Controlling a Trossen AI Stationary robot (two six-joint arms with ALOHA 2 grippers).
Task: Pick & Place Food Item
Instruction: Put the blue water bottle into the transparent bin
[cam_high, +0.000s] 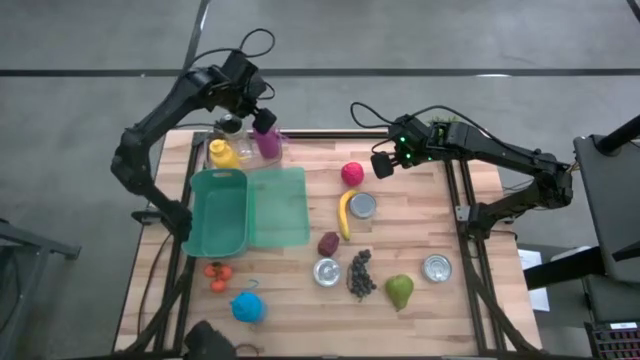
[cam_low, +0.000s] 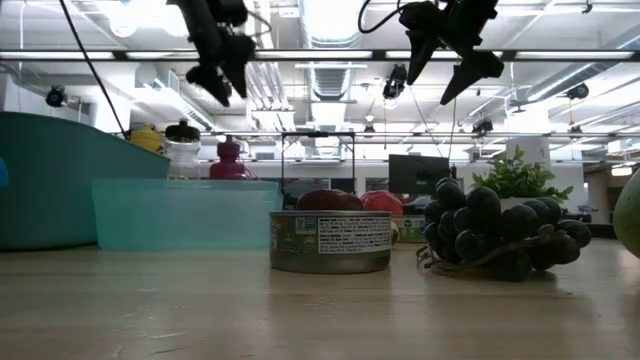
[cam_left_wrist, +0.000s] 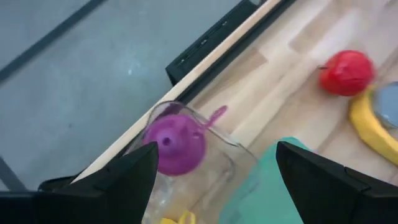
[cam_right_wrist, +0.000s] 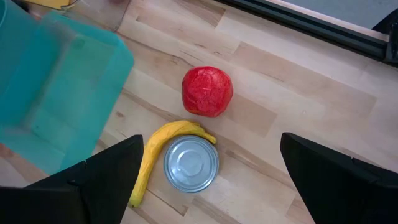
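Food lies spread over the wooden table: a red apple (cam_high: 352, 173), a banana (cam_high: 344, 213), a dark plum (cam_high: 328, 243), grapes (cam_high: 360, 273), a green pear (cam_high: 400, 291) and small orange fruits (cam_high: 218, 275). My left gripper (cam_high: 252, 108) hangs open high over the far left corner, above a purple-capped bottle (cam_left_wrist: 177, 143); nothing is between its fingers. My right gripper (cam_high: 385, 163) hangs open in the air just right of the apple (cam_right_wrist: 207, 91), which rests on the table beside the banana (cam_right_wrist: 158, 158). In the low view both grippers (cam_low: 222, 65) (cam_low: 455, 55) are well above the table.
A teal bin (cam_high: 206, 222) and its lid (cam_high: 278, 205) lie left of centre. Yellow (cam_high: 222, 152) and dark-capped (cam_high: 230, 125) bottles stand by the purple one. Three cans (cam_high: 362, 205) (cam_high: 326, 271) (cam_high: 437, 267) and a blue item (cam_high: 248, 306) sit among the food.
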